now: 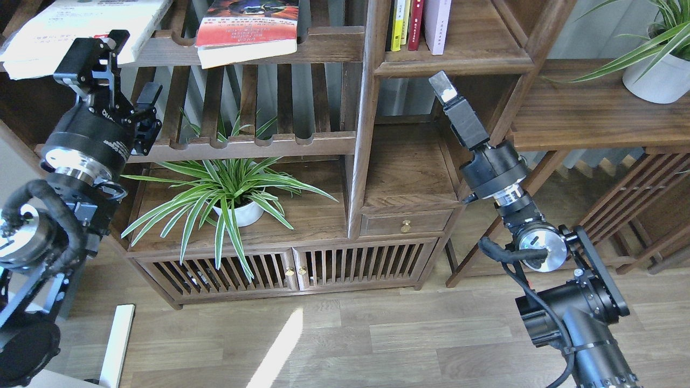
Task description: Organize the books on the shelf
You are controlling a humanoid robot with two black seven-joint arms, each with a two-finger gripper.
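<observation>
While left gripper hangs spread and empty just under large white book lying flat on slatted rack — likely first pick. Right gripper edge-on, opening unclear, below shelf holding upright books.

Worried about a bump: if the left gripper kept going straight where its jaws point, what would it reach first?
Most likely the large white book lying on the slatted rack; the left gripper points up at its overhanging front edge. Depth is unclear, so it might pass just in front.

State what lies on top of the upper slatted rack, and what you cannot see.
Two books lie flat on the upper slatted rack: a large white book and a red-orange book. Their upper parts run out of view.
</observation>
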